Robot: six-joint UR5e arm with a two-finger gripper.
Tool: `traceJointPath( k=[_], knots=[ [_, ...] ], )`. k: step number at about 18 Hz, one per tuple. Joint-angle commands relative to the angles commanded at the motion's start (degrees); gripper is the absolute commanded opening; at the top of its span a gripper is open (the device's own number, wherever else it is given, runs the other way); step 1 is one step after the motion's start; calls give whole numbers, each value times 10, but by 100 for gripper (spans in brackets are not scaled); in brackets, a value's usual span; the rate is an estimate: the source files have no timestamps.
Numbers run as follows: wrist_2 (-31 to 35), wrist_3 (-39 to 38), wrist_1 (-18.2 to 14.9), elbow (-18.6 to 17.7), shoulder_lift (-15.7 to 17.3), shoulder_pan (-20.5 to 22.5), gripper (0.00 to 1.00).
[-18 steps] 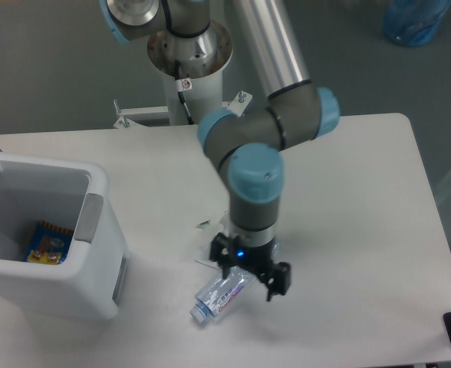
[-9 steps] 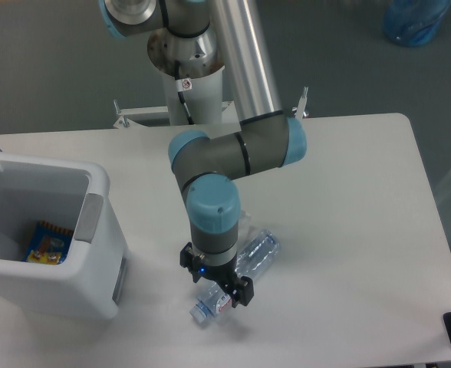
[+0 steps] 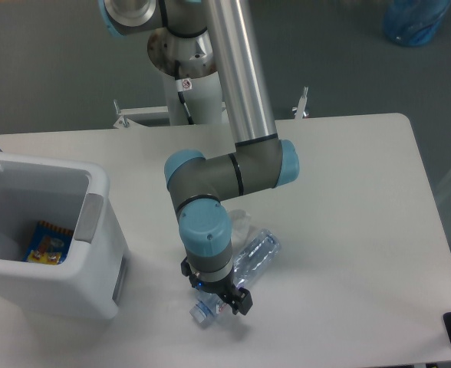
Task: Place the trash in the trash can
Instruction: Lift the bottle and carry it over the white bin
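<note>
Pincer point(image 3: 217, 298) low over bottle point(image 3: 204, 310)

White trash can point(image 3: 103, 245), clear bottle point(image 3: 255, 254)

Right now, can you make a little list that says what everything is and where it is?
gripper: low over the bottle, jaws open
bottle: lying on the table, white cap toward the front edge
trash can: left side, open top
inside the can: a colourful packet
table: white
</note>
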Motion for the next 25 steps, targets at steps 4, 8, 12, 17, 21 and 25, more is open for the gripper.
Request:
traceJointPath(
  k=[4, 8, 12, 17, 21, 25],
  knots=[
    [-1, 3, 0, 2, -2, 0, 97],
    [0, 4, -1, 4, -2, 0, 52],
    [0, 3, -2, 4, -2, 0, 22],
    [-7, 2, -2, 7, 14, 7, 17],
    [-67, -7, -2, 24, 42, 25, 17],
    [-214, -82, -2, 80, 59, 56, 17]
  ],
)
